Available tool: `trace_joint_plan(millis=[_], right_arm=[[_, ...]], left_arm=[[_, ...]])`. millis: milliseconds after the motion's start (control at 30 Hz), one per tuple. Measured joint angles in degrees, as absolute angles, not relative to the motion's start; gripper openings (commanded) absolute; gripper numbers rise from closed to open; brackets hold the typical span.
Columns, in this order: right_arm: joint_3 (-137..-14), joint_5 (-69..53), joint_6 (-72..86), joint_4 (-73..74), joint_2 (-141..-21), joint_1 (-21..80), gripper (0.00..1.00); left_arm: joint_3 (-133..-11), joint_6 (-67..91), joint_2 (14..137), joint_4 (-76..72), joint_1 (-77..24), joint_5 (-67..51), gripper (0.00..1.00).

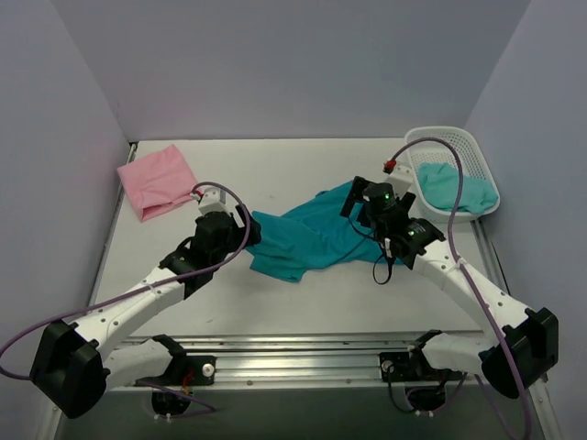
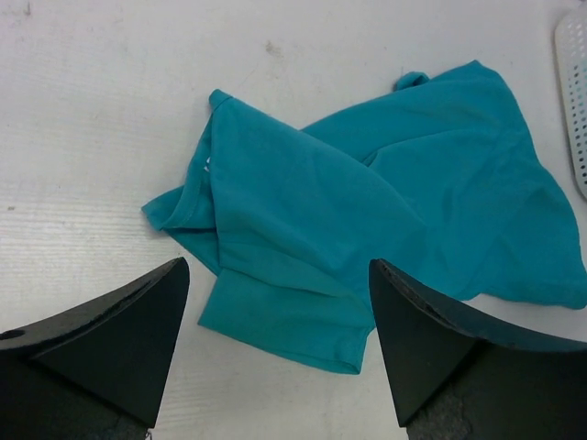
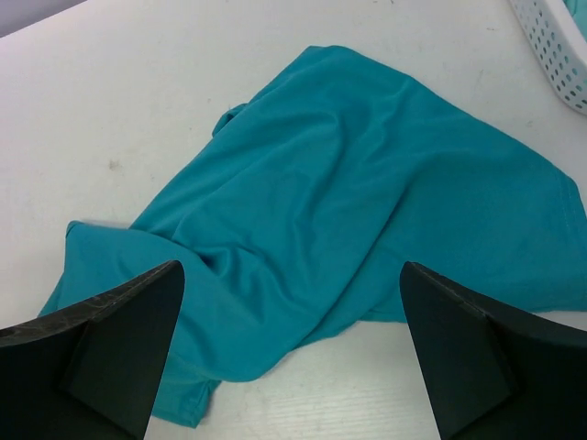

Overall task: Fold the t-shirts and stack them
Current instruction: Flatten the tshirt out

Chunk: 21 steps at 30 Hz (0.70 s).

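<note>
Looking down from the top camera, a crumpled teal t-shirt (image 1: pixel 307 240) lies in the middle of the table (image 1: pixel 303 174) between the arms, with the left gripper (image 1: pixel 248 231) at its left edge and the right gripper (image 1: pixel 354 198) over its far right corner. A folded pink t-shirt (image 1: pixel 156 181) sits well apart at the far left, and a white basket (image 1: pixel 442 132) at the far right holds a teal garment (image 1: pixel 448 186). From this height I cannot tell how either pair of jaws stands, and the right arm covers part of the cloth. The left wrist view settles one: its fingers (image 2: pixel 110 348) are spread wide with nothing between them, above the shirt's near hem, where layers overlap. The right wrist view shows that tool likewise agape and empty over rumpled fabric, whose left end is cut off behind a finger. The risk, as I judge it, is pinching one layer or a doubled fold, so that lifting bunches the shirt rather than spreading it; uneven pulls could also skew it. Neckline and sleeves are hard to make out.
</note>
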State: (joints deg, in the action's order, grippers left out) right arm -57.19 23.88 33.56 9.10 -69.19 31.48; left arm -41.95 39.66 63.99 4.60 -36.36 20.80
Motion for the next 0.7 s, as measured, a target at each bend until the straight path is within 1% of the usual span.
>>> trace_joint_plan(millis=[167,300,467,600,700], right_arm=[[-51.4,24.1,36.1,9.4,-62.7,32.7,1.00],[-46.7,24.1,37.5,9.6,-60.5,33.0,1.00],[-45.9,24.5,38.0,10.5,-60.9,33.0,1.00],[-46.0,25.3,38.0,10.6,-60.9,33.0,1.00],[-46.0,25.6,38.0,10.6,-60.9,33.0,1.00]], left_arm=[[-39.6,43.2,64.3,6.9,-38.7,21.9,0.88],[-33.3,49.6,63.7,8.6,-41.4,23.2,0.88],[-26.1,59.2,63.8,9.8,-44.6,24.1,0.88],[-25.4,64.6,67.0,8.1,-46.4,25.4,0.88],[-25.5,67.8,70.6,2.4,-46.5,26.8,0.88]])
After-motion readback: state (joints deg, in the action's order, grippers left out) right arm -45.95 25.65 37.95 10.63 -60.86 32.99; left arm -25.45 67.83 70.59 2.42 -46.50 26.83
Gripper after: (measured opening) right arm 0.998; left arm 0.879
